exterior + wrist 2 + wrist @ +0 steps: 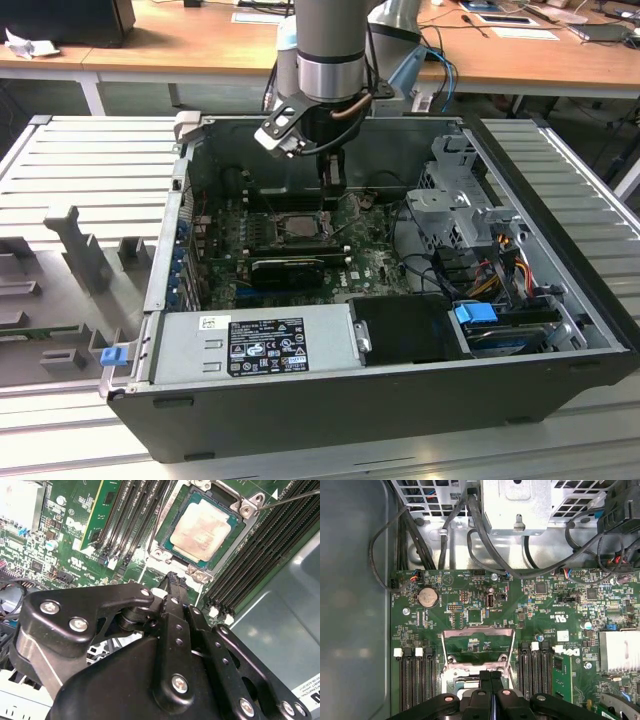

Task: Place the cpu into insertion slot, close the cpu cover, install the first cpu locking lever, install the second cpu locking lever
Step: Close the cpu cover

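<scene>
Arm's down inside the open computer case, with the gripper hanging right over the processor socket on the green board. The jaws are clenched tight in both wrist views, the two black fingers are pressed flat against each other and there's nothing pinched between them.

The cpu is already sitting flat in the socket, pale top facing up. In the second wrist view it's just past the fingertips of the gripper, close but with a bit of board between them. I can't tell if the tips touch the socket's edge or just hover above it.

The cpu cover isn't down. In the first wrist view it's tipped up on its hinge right beyond the tips of the gripper, and you can see green board through its window.

A thin metal lever runs off the far corner of the socket from the jaws, sticking out loose. Black memory slots sit on either side of the jaws, and a round coin battery is farther out past the cover.
</scene>
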You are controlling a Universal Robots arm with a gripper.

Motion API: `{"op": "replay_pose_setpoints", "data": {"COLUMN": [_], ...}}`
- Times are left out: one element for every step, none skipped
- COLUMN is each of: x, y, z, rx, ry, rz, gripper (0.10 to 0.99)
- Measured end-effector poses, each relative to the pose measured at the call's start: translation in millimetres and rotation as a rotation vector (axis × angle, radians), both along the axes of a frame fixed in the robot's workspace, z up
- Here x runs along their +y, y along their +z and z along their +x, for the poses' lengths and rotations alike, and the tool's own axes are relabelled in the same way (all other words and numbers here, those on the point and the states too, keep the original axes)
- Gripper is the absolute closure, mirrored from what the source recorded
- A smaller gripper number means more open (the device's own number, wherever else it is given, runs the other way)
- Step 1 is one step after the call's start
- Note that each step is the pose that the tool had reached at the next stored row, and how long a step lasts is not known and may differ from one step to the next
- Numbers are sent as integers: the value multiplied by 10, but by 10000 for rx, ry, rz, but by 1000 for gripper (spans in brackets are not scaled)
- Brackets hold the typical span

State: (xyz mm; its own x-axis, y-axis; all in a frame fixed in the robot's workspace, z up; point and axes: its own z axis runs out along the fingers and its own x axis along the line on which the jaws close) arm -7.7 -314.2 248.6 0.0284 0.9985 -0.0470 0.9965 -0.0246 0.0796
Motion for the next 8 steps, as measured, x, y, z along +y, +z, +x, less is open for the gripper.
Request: {"op": "replay_pose_setpoints", "data": {"x": [0,0,0,0,0,0,0,0], "y": [0,0,0,1,1,2,2,2], "z": [0,0,1,1,1,3,5,6], "rx": [0,0,0,0,0,0,0,0], "ry": [0,0,0,0,0,0,0,0], "rz": [0,0,0,0,0,0,1,0], "gripper": [980,980,980,980,980,980,980,980]}}
